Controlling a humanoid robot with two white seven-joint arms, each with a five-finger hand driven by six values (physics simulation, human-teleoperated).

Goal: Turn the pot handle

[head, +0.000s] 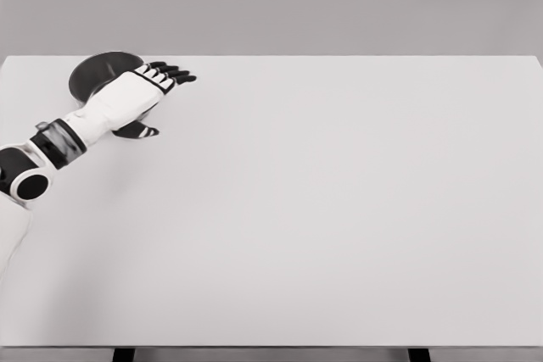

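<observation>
The left hand point(140, 95) lies over the dark pot point(97, 74) at the desk's point(339, 209) far left corner, fingers stretched out, gripping nothing. Its handle is hidden, so the hand may push the pot off.

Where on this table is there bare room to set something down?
The table is bare right of and in front of the left hand. Only the far left corner is crowded: the dark pot sits there under that hand.
</observation>
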